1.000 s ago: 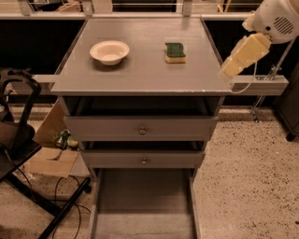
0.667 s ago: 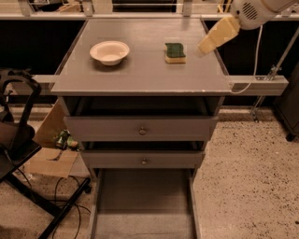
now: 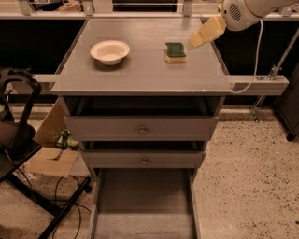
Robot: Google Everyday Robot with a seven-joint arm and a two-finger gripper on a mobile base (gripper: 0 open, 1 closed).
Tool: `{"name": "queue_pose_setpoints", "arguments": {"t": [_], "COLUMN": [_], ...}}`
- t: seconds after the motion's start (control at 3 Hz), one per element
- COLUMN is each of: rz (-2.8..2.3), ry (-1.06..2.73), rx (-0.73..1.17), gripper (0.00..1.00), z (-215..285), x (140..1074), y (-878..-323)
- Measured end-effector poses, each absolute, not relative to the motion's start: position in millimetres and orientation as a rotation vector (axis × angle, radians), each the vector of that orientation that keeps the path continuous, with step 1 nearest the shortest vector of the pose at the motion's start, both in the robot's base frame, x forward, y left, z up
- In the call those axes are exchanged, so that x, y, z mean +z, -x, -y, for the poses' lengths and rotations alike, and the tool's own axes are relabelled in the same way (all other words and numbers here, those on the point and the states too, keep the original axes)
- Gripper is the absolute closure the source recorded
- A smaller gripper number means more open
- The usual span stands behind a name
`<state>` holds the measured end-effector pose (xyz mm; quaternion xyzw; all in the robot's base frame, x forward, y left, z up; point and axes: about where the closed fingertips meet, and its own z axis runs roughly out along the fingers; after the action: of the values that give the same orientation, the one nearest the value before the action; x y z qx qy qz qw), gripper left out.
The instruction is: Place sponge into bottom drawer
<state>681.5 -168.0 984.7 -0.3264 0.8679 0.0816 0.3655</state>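
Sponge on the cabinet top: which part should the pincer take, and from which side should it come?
Probably the two opposite yellow foam sides, from above. The sponge lies flat, green layer up, on the cabinet top, so only its low sides offer a clamp. The white bowl stands well apart on its left; the pincer hangs just beyond its right rear corner.

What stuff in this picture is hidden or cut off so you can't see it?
- Camera view: the end effector hovers right of the sponge; its arm is cut off by the top edge.
- Camera view: bottom drawer, front cut off by the bottom edge.
- Camera view: upper drawers, insides dark under the tabletop.
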Motion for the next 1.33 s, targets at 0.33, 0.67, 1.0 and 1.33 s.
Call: {"name": "queue_pose_setpoints", "arguments": {"t": [0.33,0.67,1.0,1.33], "rz": [-2.234,-2.214,-2.198,-2.199], "ry": [0.838,0.844,0.872,0.887], "rx": [0.209,0.217,0.223,0.247], "gripper": [0.0,0.0,0.0,0.0], "z": [156,122,90,68], "x": [975,955,940,919], "y": [-701,-759,-805,-834]}}
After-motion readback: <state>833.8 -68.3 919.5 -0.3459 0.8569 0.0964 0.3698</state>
